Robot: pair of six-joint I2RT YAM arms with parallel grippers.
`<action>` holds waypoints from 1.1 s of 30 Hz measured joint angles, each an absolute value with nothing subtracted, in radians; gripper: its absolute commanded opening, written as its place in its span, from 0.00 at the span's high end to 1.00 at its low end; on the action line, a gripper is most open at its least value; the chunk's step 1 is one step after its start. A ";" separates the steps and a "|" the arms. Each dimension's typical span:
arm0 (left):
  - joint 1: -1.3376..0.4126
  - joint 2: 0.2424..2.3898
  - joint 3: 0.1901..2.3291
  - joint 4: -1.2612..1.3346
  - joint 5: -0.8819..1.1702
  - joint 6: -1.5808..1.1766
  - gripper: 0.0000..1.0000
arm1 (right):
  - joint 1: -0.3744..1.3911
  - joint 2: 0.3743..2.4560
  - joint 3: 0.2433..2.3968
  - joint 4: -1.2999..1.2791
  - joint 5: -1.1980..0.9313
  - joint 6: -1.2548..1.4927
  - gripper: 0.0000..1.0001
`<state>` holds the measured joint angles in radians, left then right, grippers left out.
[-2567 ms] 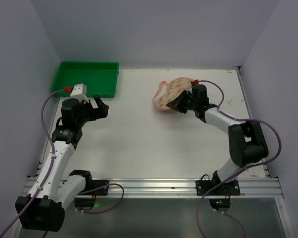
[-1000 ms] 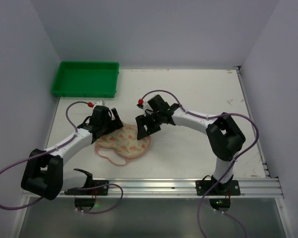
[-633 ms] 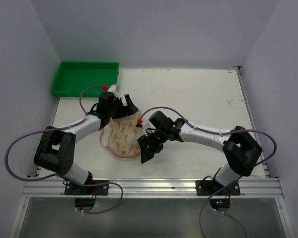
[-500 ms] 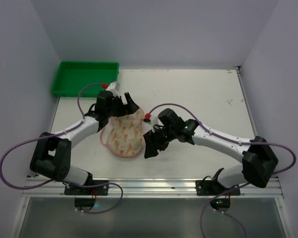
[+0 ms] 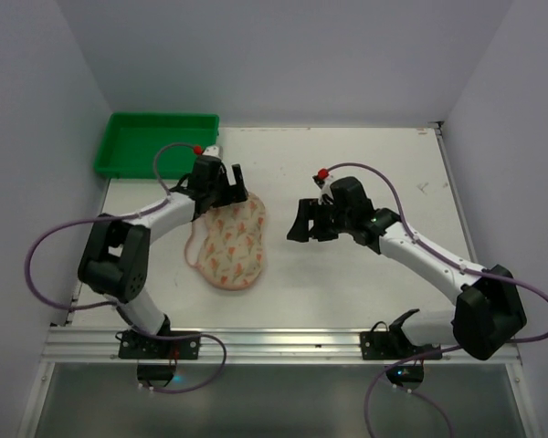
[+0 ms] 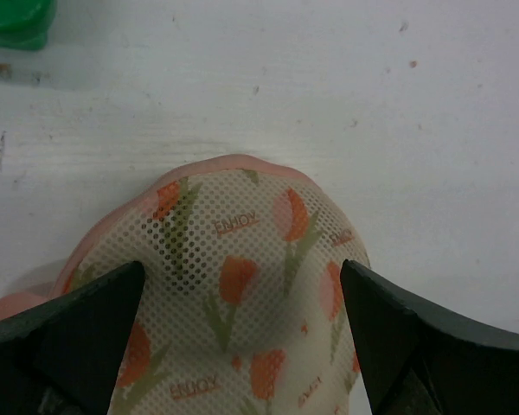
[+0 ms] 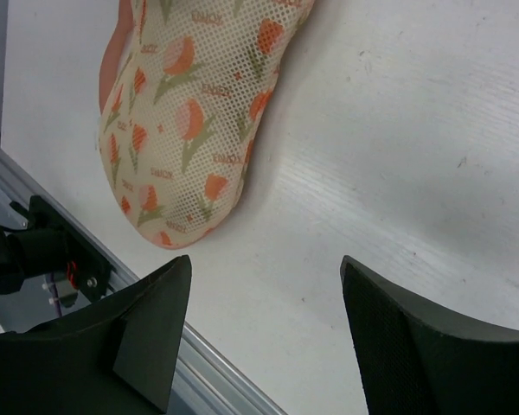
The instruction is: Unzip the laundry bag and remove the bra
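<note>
The laundry bag (image 5: 232,243), cream mesh with orange tulips and a pink rim, lies flat and closed on the white table, left of centre. My left gripper (image 5: 230,190) stands open over its far end. In the left wrist view the bag (image 6: 242,251) fills the gap between the two black fingers (image 6: 86,324), and contact cannot be told. My right gripper (image 5: 306,224) is open with nothing in it, a short way right of the bag. In the right wrist view the bag (image 7: 190,121) lies at upper left, beyond the gripper (image 7: 268,303). The bra is hidden.
A green plastic tray (image 5: 155,144) stands at the back left, its corner (image 6: 13,17) showing in the left wrist view. The metal front rail (image 7: 216,367) runs along the table's near edge, close to the bag's near end. Walls close in both sides.
The right gripper has drawn back to the right, away from the bag's side. The left gripper stays at the bag's far end. The bag has shifted slightly and lies flatter.
</note>
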<state>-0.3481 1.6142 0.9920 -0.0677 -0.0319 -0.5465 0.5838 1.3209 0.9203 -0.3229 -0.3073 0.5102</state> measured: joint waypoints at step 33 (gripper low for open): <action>-0.604 1.114 0.579 -0.290 -0.066 -0.708 0.00 | 0.554 1.197 0.694 -0.209 -0.265 0.549 0.27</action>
<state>-0.6037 1.1141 0.5785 -0.2897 -0.0658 -0.7082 0.5541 1.1973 0.6937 -0.2092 -0.2653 0.5488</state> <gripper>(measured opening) 0.997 0.734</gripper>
